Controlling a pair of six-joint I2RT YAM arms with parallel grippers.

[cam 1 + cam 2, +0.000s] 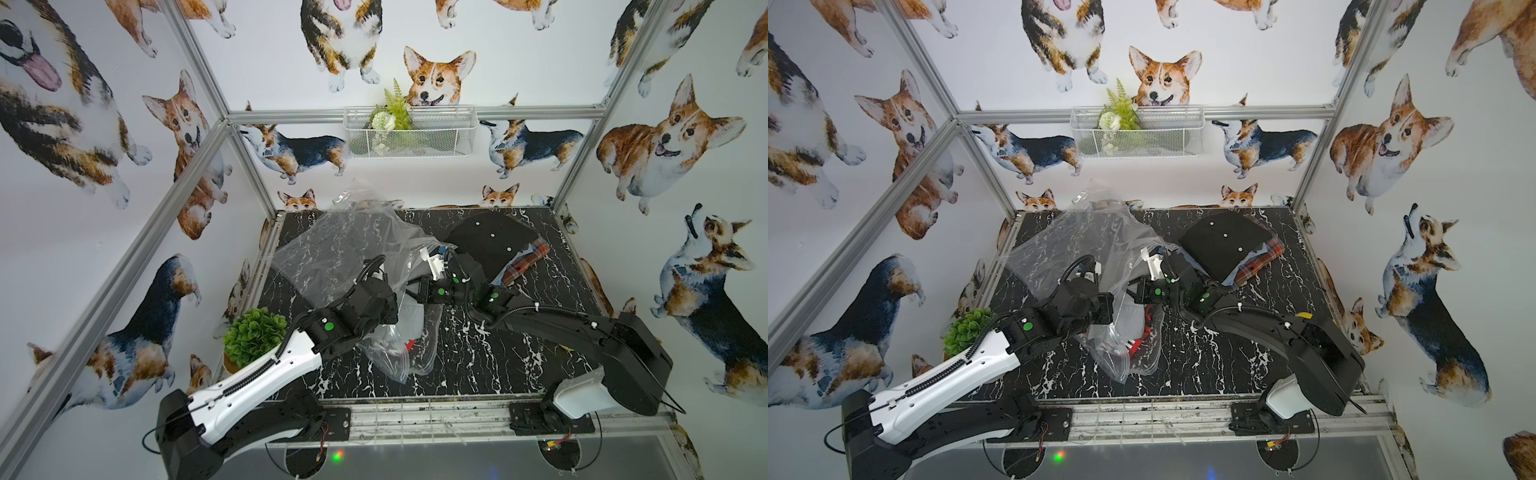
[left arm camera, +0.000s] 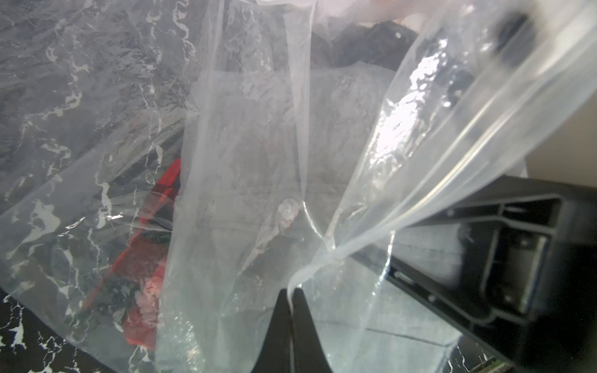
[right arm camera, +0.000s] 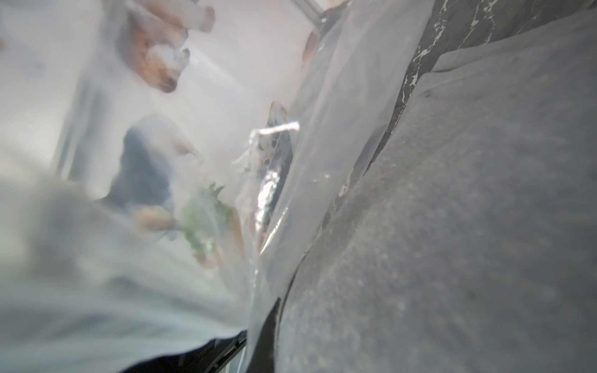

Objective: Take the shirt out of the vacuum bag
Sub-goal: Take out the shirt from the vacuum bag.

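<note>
Judged from here, the risk is slip. The left claw (image 2: 292,290) is closed on a thin fold of the large clear crinkly plastic vacuum bag (image 1: 332,257), and that slick film could pull free. The pale grey fabric shirt (image 2: 323,129), inside the bag at mid-bench, could also drag the bag along. Nearest, the white left arm angles up, wrist raised, lifting the film. Beyond it, the black right arm lies low over the black marble-patterned bench (image 1: 478,353). The right claw (image 1: 415,291) is closed against grey cloth; a grip is unclear. Farthest lies a folded black garment (image 1: 490,237).
</note>
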